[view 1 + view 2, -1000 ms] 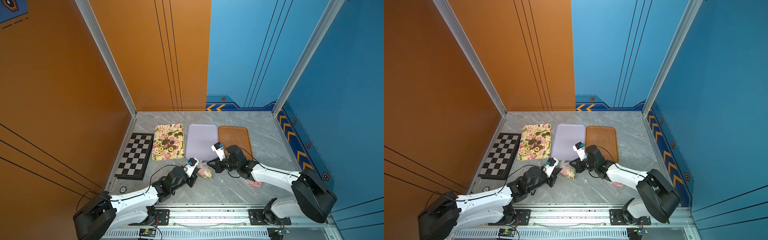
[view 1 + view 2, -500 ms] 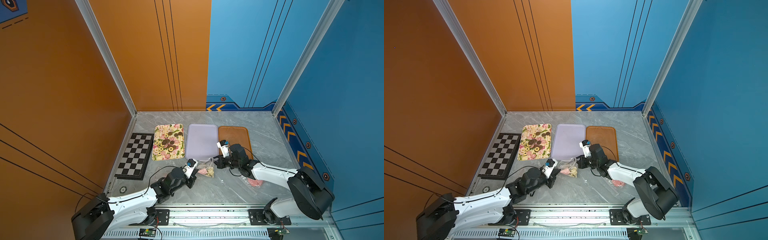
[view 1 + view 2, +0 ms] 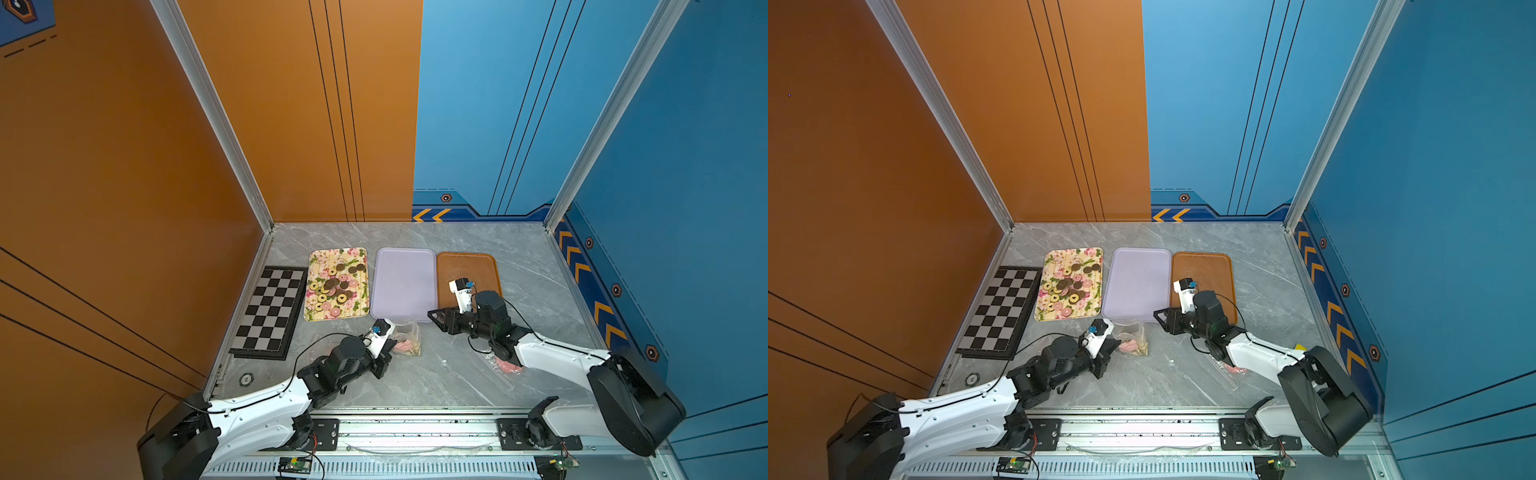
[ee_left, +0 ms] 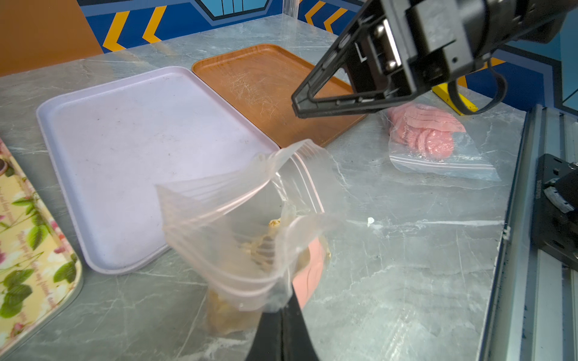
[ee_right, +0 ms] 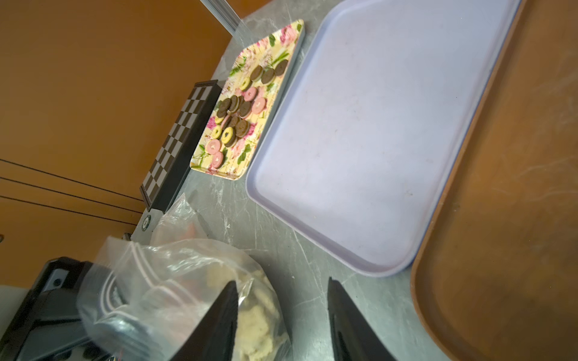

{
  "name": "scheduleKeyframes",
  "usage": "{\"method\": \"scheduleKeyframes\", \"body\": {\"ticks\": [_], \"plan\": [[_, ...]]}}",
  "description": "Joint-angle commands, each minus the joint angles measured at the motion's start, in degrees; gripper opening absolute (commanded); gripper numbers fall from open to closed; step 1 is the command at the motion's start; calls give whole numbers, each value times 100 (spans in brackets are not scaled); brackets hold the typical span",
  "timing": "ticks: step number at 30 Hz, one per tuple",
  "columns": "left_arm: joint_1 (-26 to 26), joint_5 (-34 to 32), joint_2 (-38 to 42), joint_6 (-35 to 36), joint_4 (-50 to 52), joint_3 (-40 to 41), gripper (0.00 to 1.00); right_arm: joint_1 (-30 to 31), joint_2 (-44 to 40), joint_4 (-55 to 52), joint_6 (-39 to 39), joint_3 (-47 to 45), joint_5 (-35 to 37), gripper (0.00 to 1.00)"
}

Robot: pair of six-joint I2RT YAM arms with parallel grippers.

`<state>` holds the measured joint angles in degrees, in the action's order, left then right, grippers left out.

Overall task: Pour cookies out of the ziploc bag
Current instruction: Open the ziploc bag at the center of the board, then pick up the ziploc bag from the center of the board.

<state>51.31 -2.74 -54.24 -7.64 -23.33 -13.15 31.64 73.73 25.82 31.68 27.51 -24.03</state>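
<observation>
A clear ziploc bag (image 3: 406,341) (image 3: 1133,341) stands on the grey table in front of the lilac tray, its mouth (image 4: 250,187) gaping upward. Cream cookies (image 5: 258,322) and something pink (image 4: 312,265) lie inside it. My left gripper (image 4: 281,312) (image 3: 385,356) is shut on the bag's side edge below the zip strip. My right gripper (image 5: 281,279) (image 3: 435,319) hovers open to the right of the bag, with part of the bag and bare table showing between its fingers. More round cookies (image 3: 336,286) (image 5: 237,109), brown, pink and yellow, lie on the floral tray (image 3: 322,257).
A lilac tray (image 3: 403,282) and a brown tray (image 3: 478,266) lie side by side behind the bag. A second sealed bag of pink discs (image 4: 422,134) (image 3: 505,365) lies under my right arm. A chessboard (image 3: 270,311) sits at the far left. A metal rail (image 3: 415,419) runs along the front.
My right gripper has opened and let go of the bag's mouth. The bag, earlier stretched between both grippers, now slumps beside my left gripper, which still holds it.
</observation>
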Motion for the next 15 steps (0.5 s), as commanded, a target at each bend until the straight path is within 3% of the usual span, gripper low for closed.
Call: {"method": "scheduleKeyframes", "body": {"ticks": [1,5,9,11,15], "plan": [[-42,72,158,-96,107,-47,0,234,-712,355,-453,-195,374,52],[-58,-175,353,-196,472,-268,0,575,-1191,-489,-768,248,841,57],[-137,-250,493,-334,1038,-641,0,712,-730,-1509,-1040,1336,883,60],[-244,-90,462,-424,1233,-781,0,696,-413,-1211,-1138,1471,870,61],[-361,300,284,-543,1340,-880,0,629,148,673,-1101,833,529,60]]}}
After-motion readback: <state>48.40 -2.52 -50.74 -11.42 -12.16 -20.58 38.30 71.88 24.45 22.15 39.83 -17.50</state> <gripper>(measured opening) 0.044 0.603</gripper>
